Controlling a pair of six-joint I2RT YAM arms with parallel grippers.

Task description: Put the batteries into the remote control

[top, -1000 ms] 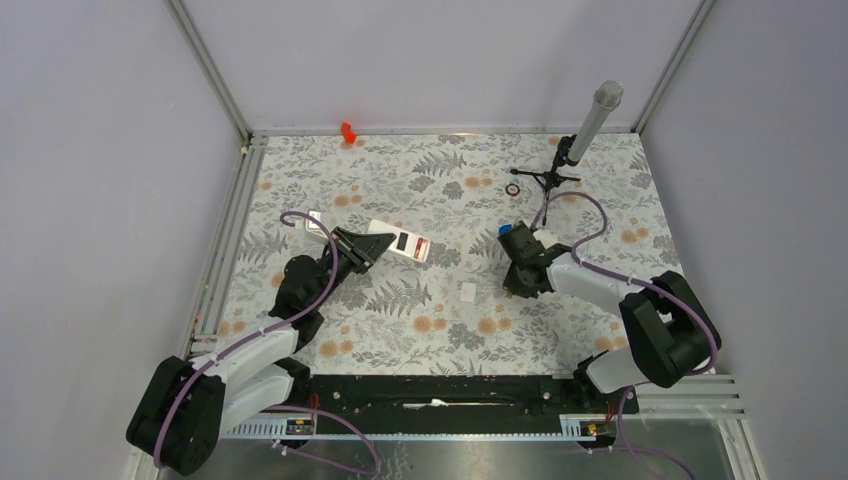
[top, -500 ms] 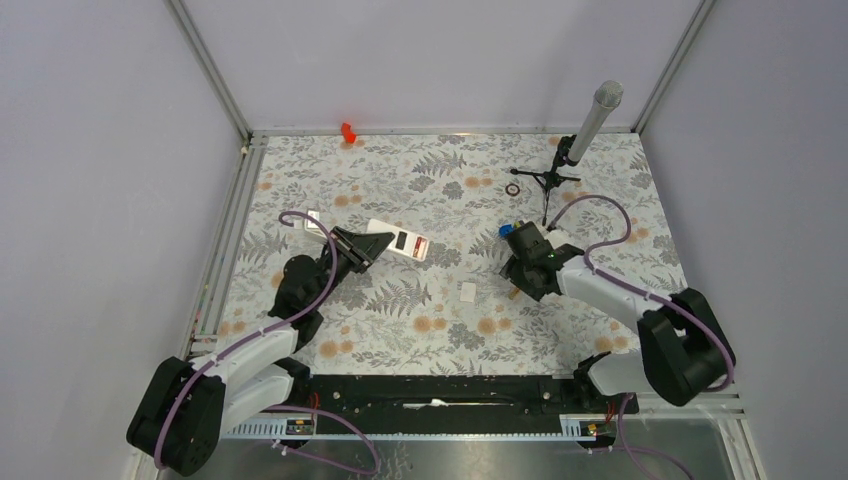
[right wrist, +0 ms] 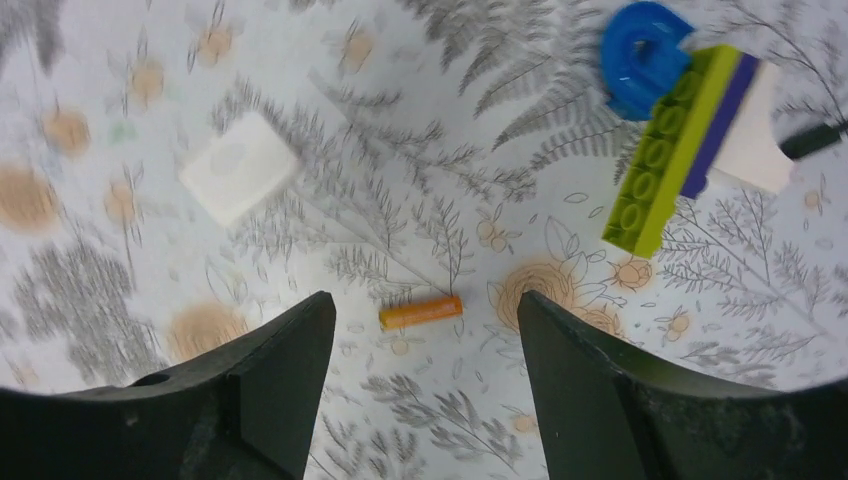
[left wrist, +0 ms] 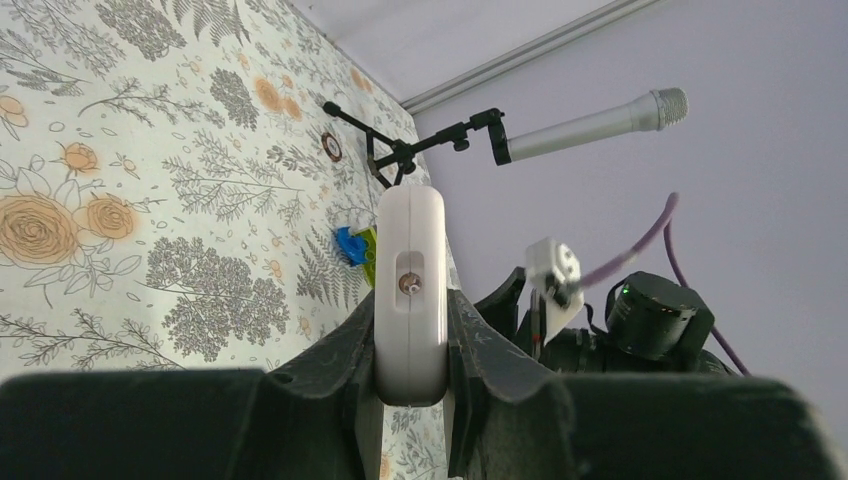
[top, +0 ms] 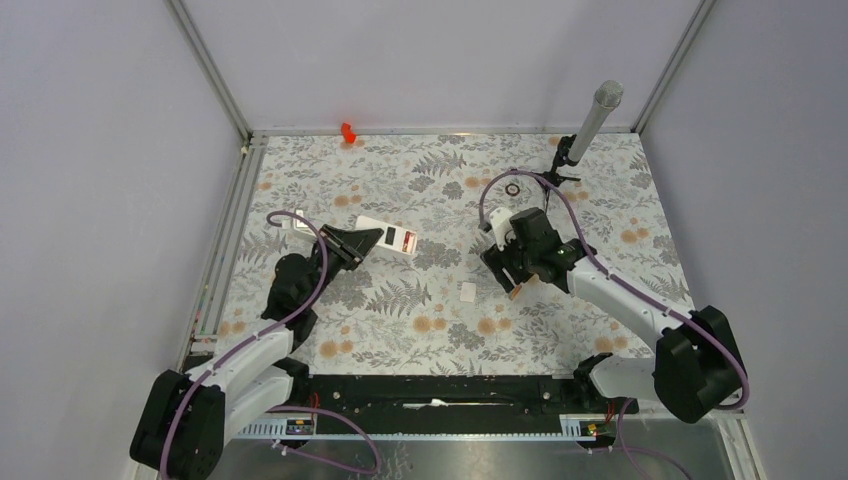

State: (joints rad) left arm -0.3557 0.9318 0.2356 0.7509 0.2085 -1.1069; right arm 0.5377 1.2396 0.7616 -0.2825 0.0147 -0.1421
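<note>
"Which step is this?"

"Fetching a battery, I'd say. The left tool (left wrist: 410, 335) grips the remote control (left wrist: 410, 285) by one end. The right tool (right wrist: 425, 340) hangs wide open and empty over a battery (right wrist: 420, 312) lying on the desk (top: 420, 170)."

"And next?"

"It needs to drop straight down and pinch that thin cylinder."

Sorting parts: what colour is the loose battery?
Battery: orange; right wrist view shows it best.

From the left wrist, the small flat white remote control (left wrist: 409, 260) shows only its narrow end between the fingers (left wrist: 345, 345) of the left gripper (left wrist: 410, 320), and its broad faces are hidden. Beyond it the right arm (left wrist: 645, 320) is visible.
</note>
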